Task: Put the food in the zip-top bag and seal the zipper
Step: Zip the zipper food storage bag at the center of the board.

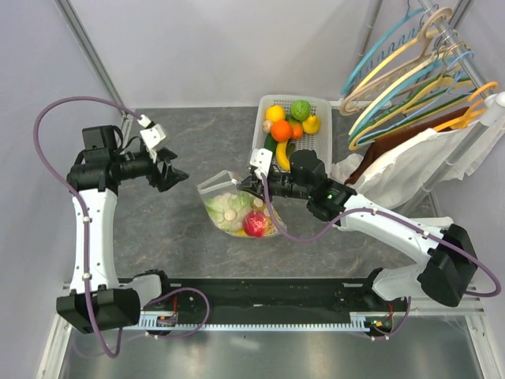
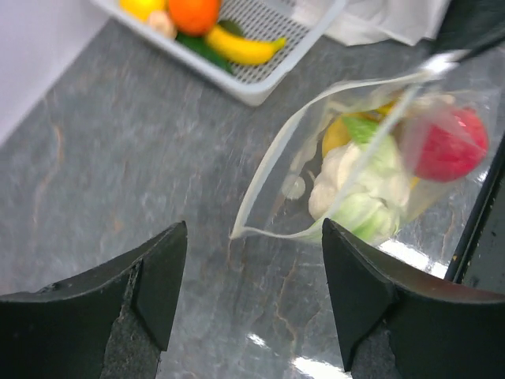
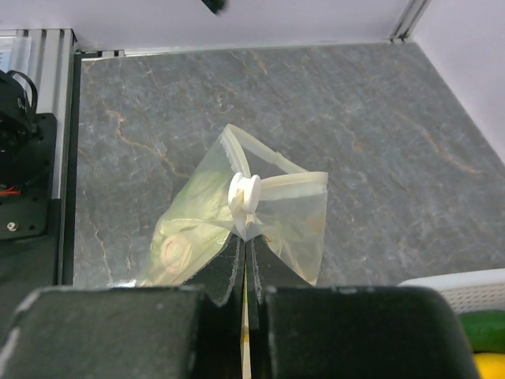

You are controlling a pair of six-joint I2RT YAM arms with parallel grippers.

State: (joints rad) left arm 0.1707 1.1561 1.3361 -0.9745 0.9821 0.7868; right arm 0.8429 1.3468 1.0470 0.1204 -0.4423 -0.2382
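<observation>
The zip-top bag point(image 1: 229, 207) lies on the gray table point(image 1: 173, 245), near the middle, with its top edge lifted up. Some food is inside it: a red piece point(image 1: 255, 223) and a pale green and white piece point(image 1: 223, 207). The right gripper point(image 1: 251, 183) is pinched tight on the bag's top edge, right by the small white slider tab point(image 3: 245, 192) of the zipper point(image 3: 284, 183). The left gripper point(image 1: 172, 170) hangs to the left of the bag, its jaws wide apart and holding nothing. Farther back, the white basket point(image 1: 319, 101) has more food in it, such as a banana point(image 1: 282, 155) and an orange fruit point(image 1: 282, 130). The bag looks thin, soft and slippery, so it will likely flop and fold. The toy food looks light. The firmer zipper strip seems the best place to take hold.
</observation>
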